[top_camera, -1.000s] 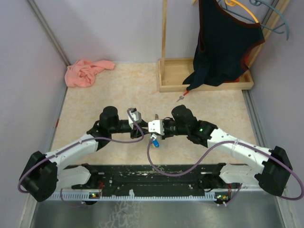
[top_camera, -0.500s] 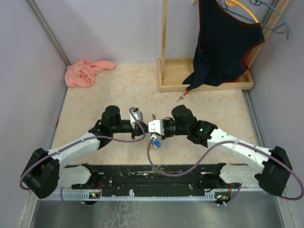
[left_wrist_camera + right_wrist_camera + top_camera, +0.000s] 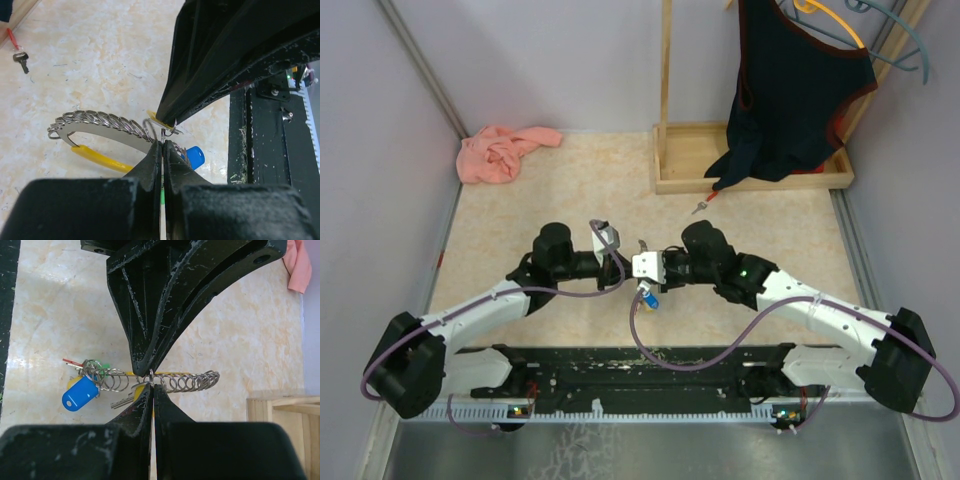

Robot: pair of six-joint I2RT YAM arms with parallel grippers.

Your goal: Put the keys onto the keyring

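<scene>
**A:** Keyring (image 3: pixel 185 381): where is it?

**B:** Pinched between both grippers over the middle of the desk (image 3: pixel 520 215), a little nearer the near edge. Its silvery coil of links stretches front to back from the pinch.

**A:** What hangs on it?

**B:** A blue cap (image 3: pixel 80 392) at one end, with small red and green tags (image 3: pixel 100 365) bunched beside it. A bare silver blade (image 3: pixel 122 401) sits under the links. A yellow piece (image 3: pixel 95 155) runs along beneath the coil; I cannot tell what it is.

**A:** And the left gripper (image 3: pixel 162 147)?

**B:** Its jaws are pressed together, with only a thin wire loop of the keyring nipped at the tips.

**A:** The right gripper (image 3: pixel 151 390)?

**B:** The same: closed tight on the ring wire. It comes in from the opposite side and meets the left almost tip to tip.

**A:** Does the blue cap touch the desk?

**B:** I cannot tell.

**A:** Any other keys?

**B:** A red key (image 3: pixel 703 204) lies loose on the desk, well apart, towards the far edge. It is just in front of the wooden rack (image 3: pixel 685 186) by the far right corner.

**A:** Anything else?

**B:** A dark garment (image 3: pixel 800 90) hangs over the rack, and a pink cloth (image 3: pixel 505 152) is bunched in the far left corner.
</scene>
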